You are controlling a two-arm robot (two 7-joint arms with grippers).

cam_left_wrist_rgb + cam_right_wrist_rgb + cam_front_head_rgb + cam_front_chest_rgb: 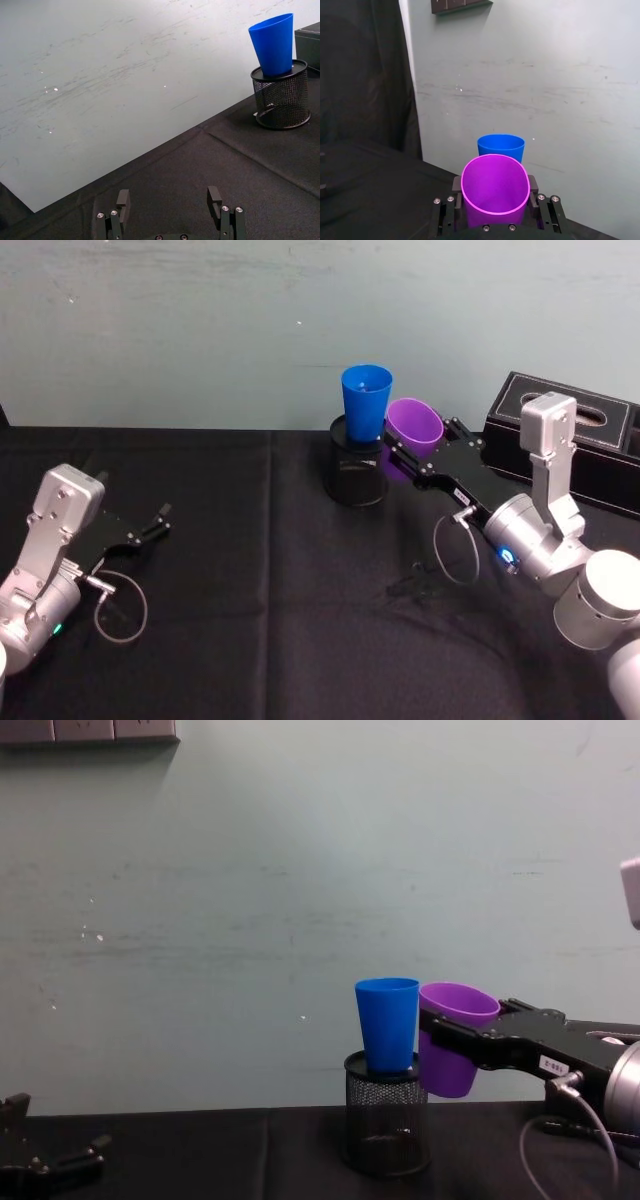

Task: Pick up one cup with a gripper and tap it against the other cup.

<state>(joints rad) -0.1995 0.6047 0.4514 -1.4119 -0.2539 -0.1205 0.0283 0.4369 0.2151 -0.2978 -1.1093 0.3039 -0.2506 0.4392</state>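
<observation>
Right gripper (424, 443) clamps purple cup (414, 427) between jaws, aloft. Blue cup (366, 400), standing on upturned mesh holder (358, 478) just left of fingertips, appears touching purple rim. Left gripper (170, 201) parked far left, jaws wide.

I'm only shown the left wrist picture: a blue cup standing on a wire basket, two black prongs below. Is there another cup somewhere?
Observer: Yes, a purple cup, held above the table by the right gripper.
Operator: Near the blue one?
Observer: Right beside the blue cup; in the chest view its rim looks to touch the blue wall.
Operator: Whose prongs are those?
Observer: The left gripper, low at the robot's far left, away from both cups.
</observation>
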